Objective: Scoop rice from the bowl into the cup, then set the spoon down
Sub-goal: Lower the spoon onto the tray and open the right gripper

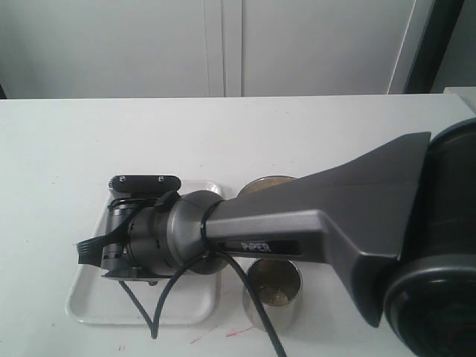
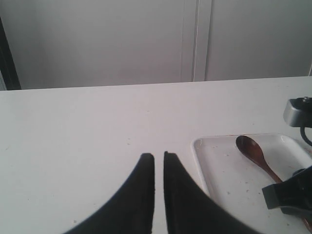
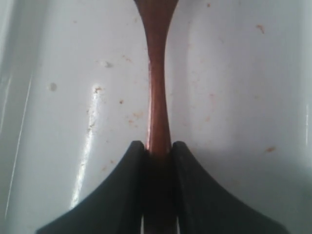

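Toward the front edge of the table (image 1: 149,134), left of centre: white tray (image 1: 89,305) with the spoon (image 2: 252,152) on it. The spoon's oval end looks to rest on the tray floor.

Right end effector (image 3: 158,151): pinching the spoon handle, low over the tray. Right arm reaches across the middle.

Left end effector (image 2: 159,158): fingers nearly pressed together, holding nothing, over bare table beside the tray.

Cup (image 1: 274,294): near the front edge, right of the tray. A small amount of rice (image 1: 278,296) seems to lie at its bottom. Bowl (image 1: 268,182): behind the cup, mostly hidden by the arm; contents cannot be read.

Judgement: scooping appears done, given rice in the cup and the spoon down on the tray. Left to do: release the handle and lift clear.
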